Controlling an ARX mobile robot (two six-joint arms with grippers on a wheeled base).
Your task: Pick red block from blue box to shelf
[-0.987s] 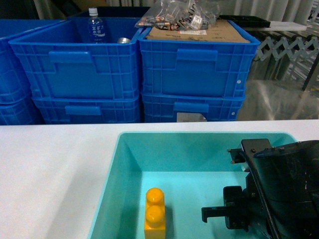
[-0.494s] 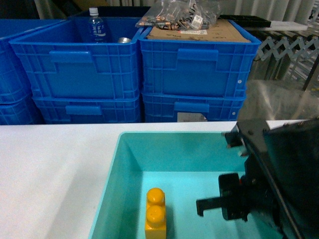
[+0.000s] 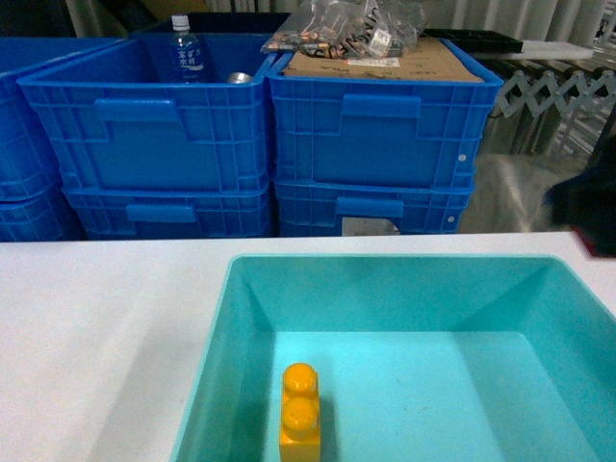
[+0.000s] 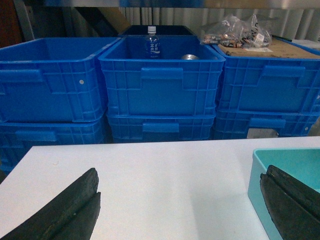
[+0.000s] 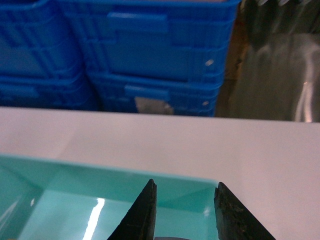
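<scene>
While head view misses it, right claw hangs slightly spread above blue box.

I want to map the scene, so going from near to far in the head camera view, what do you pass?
Yellow two-stud plastic brick → far wall of the light turquoise plastic bin → white table → stacked dark blue ribbed crates → clear water bottle in the left top crate.

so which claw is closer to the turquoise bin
Right. The right claw hangs above the bin's far rim, fingers a little apart. The left claw sits over the white table, left of the bin.
</scene>
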